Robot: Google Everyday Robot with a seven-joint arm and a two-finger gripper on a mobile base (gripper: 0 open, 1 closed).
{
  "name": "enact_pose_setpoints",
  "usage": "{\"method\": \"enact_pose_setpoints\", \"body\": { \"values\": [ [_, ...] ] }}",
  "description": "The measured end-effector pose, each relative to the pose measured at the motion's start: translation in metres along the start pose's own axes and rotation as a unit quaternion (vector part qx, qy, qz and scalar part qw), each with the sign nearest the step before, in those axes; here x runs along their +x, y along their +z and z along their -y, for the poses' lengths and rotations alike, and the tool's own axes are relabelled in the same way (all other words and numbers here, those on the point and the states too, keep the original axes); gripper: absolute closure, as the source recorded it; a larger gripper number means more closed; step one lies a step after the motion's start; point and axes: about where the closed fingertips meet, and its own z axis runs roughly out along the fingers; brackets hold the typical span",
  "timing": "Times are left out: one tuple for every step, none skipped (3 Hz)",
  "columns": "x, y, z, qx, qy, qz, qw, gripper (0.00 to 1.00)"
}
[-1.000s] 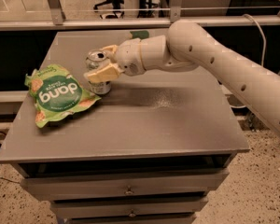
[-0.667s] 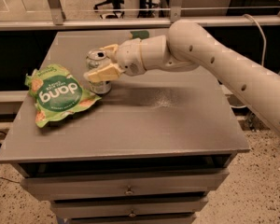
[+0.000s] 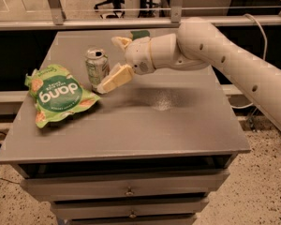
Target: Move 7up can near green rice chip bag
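Observation:
The 7up can [image 3: 96,67] stands upright on the grey table [image 3: 178,125], just right of the green rice chip bag [image 3: 56,95], which lies flat near the left edge. A narrow gap separates can and bag. My gripper [image 3: 110,63] is open at the can's right side. One cream finger [image 3: 115,80] reaches down past the front right of the can and the other finger [image 3: 122,42] sits behind it. The can's right edge lies partly between the fingers.
A green sponge [image 3: 139,33] lies at the back of the table, partly hidden behind my wrist. My arm [image 3: 225,60] comes in from the right over the table's right half. Drawers [image 3: 129,191] sit under the top; a rail runs behind.
The fingers have spread apart from the can and the gripper has drawn back slightly to the right. The can stays upright beside the bag.

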Motion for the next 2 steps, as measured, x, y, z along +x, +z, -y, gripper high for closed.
{"method": "enact_pose_setpoints", "body": {
  "values": [
    [-0.002,-0.04,0.007,0.024,-0.014,-0.008,0.9996,0.0],
    [-0.002,-0.104,0.023,0.072,-0.017,-0.007,0.9972,0.0]
  ]
}}
